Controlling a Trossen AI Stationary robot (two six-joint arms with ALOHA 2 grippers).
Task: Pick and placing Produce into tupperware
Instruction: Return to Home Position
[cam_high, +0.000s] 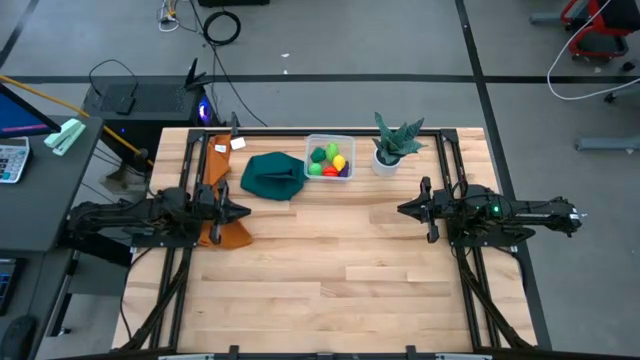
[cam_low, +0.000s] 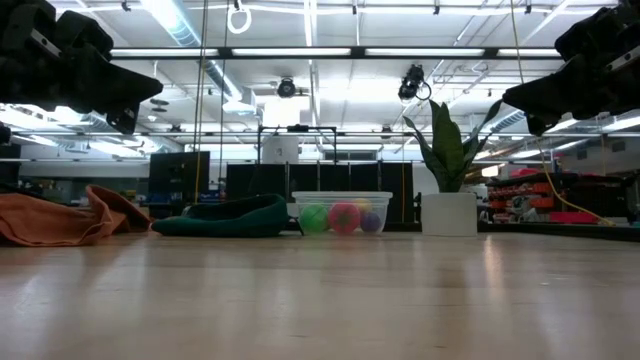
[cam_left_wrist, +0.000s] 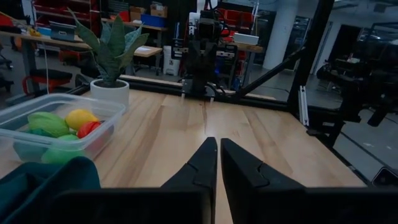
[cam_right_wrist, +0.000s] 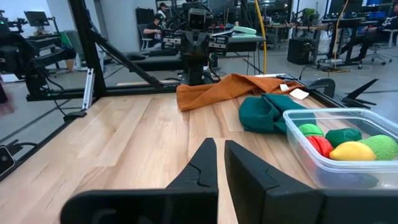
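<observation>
The clear square tupperware (cam_high: 329, 157) stands near the table's far edge and holds the toy produce (cam_high: 331, 160): green, yellow, red and purple pieces show inside (cam_left_wrist: 59, 124) (cam_right_wrist: 345, 143) (cam_low: 343, 217). My left gripper (cam_high: 243, 211) hovers shut at the table's left, above the wood, well short of the tupperware (cam_left_wrist: 56, 127). My right gripper (cam_high: 403, 210) hovers shut at the table's right, also clear of the tupperware (cam_right_wrist: 339, 152). Both sets of fingers (cam_left_wrist: 216, 163) (cam_right_wrist: 219, 163) point toward the table's middle.
A dark green folded cloth (cam_high: 272, 176) lies left of the tupperware. An orange cloth (cam_high: 222, 200) is draped at the left, partly under my left arm. A potted plant in a white pot (cam_high: 390, 150) stands right of the tupperware. Bare wood (cam_high: 330, 270) stretches toward the near edge.
</observation>
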